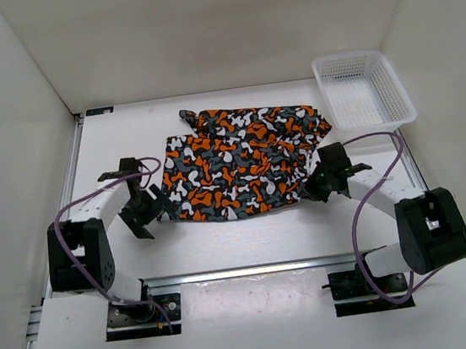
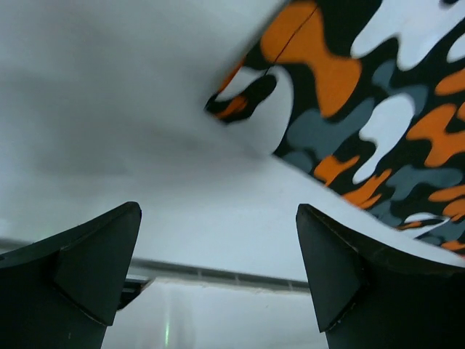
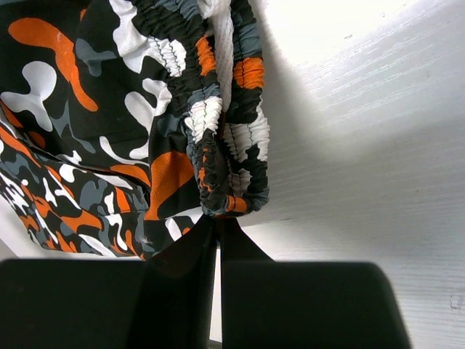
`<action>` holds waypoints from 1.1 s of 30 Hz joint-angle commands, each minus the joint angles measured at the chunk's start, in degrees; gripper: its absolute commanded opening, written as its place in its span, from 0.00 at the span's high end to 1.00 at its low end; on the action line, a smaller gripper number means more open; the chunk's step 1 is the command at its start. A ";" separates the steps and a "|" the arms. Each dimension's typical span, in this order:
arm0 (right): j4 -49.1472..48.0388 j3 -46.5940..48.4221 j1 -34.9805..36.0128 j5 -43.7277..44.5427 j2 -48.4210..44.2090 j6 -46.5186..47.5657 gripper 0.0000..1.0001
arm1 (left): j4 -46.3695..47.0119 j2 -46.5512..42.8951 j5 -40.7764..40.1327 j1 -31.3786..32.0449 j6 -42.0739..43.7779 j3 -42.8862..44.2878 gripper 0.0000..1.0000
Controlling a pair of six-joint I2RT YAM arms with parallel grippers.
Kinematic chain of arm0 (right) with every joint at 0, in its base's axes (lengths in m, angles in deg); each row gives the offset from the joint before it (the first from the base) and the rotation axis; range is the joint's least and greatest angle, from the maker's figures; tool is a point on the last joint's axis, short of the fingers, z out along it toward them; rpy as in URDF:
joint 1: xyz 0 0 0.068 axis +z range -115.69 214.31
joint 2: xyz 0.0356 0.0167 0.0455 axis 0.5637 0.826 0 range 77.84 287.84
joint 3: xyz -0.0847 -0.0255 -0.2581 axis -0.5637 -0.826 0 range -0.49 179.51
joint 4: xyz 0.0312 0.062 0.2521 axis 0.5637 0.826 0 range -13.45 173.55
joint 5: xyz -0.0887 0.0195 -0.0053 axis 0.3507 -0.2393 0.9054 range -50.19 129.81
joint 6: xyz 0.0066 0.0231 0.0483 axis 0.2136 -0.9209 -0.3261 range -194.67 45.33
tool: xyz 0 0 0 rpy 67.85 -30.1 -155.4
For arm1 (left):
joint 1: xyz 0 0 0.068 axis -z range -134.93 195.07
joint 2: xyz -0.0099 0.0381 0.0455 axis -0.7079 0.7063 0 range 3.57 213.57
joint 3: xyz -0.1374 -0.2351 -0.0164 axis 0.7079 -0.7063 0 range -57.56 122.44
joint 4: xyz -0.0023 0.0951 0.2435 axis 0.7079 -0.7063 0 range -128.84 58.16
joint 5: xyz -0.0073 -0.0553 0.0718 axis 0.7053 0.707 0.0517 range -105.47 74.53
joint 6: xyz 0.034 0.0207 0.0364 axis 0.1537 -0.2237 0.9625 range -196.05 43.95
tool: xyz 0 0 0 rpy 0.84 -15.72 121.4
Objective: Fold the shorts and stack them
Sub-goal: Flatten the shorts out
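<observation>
The shorts point(image 1: 240, 161), blotched orange, white, grey and black, lie spread and partly folded over in the middle of the white table. My left gripper point(image 1: 154, 214) stands open just off their left edge; in the left wrist view its jaws point(image 2: 218, 209) are wide apart with only bare table between them, and the shorts point(image 2: 378, 109) lie up and to the right. My right gripper point(image 1: 311, 186) is at the shorts' right edge. In the right wrist view it point(image 3: 218, 218) is shut on the gathered elastic waistband point(image 3: 232, 131) of the shorts point(image 3: 131, 94).
A white plastic mesh basket point(image 1: 363, 90) stands at the back right corner, beyond the right arm. White walls enclose the table on the left, back and right. An aluminium rail point(image 1: 253, 267) runs along the near edge, in front of the arm bases.
</observation>
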 commanded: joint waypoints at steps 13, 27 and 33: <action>1.82 0.69 -0.41 0.05 -2.15 2.19 0.99 | 11.35 14.43 2.17 1.17 -1.67 7.42 0.26; 7.96 8.50 -0.94 3.21 -3.29 7.72 0.99 | -2.61 2.67 -1.43 1.70 0.09 24.10 0.90; 18.14 27.47 -0.94 3.22 -5.66 17.82 0.99 | -11.84 -4.36 -0.65 -1.46 1.32 42.73 0.90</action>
